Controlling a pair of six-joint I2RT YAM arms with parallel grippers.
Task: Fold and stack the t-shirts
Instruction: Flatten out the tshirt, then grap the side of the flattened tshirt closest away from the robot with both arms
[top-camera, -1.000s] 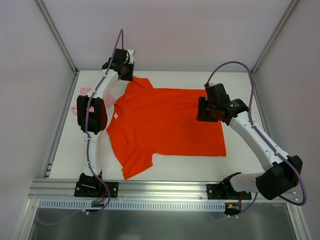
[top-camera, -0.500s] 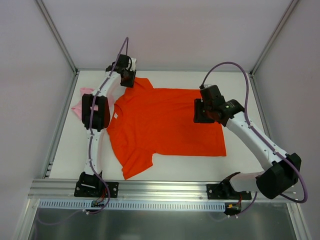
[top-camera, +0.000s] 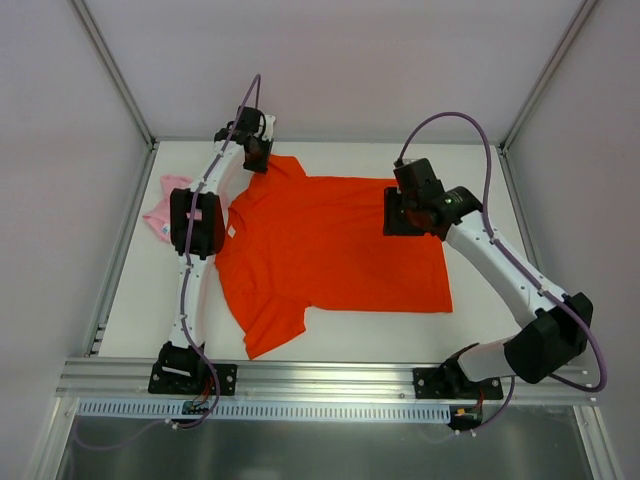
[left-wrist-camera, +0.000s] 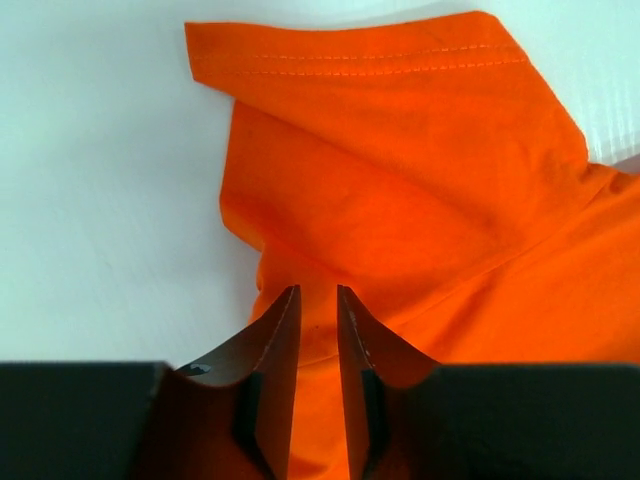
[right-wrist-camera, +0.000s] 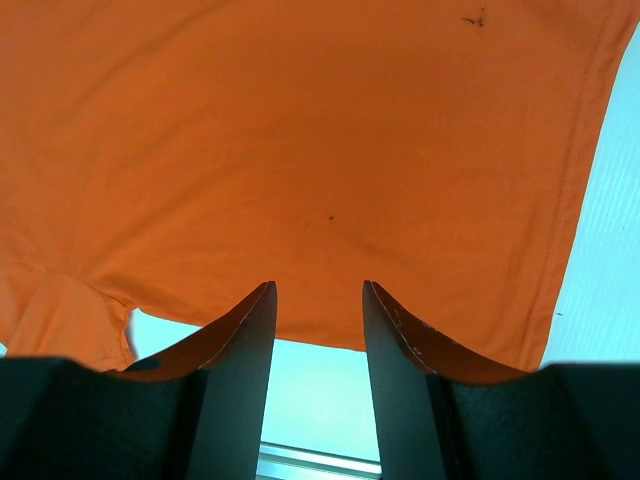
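Orange-red t-shirt (top-camera: 330, 250) lies flat on the table (top-camera: 350, 325), with the pink t-shirt (top-camera: 160, 215) at the table's left edge. The left gripper (left-wrist-camera: 318, 292) is nearly closed over the far sleeve, and I cannot tell if it grips. The right gripper (right-wrist-camera: 318, 288) is spread above the hem. Catching only 1 layer would likely skew the fold.

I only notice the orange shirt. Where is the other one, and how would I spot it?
Look at the white table, near its left edge. There, partly hidden by the left arm and beside the big orange-red t-shirt, lies the pink t-shirt. It is smaller, bunched up and pale, whereas its neighbour is bright and spread flat.
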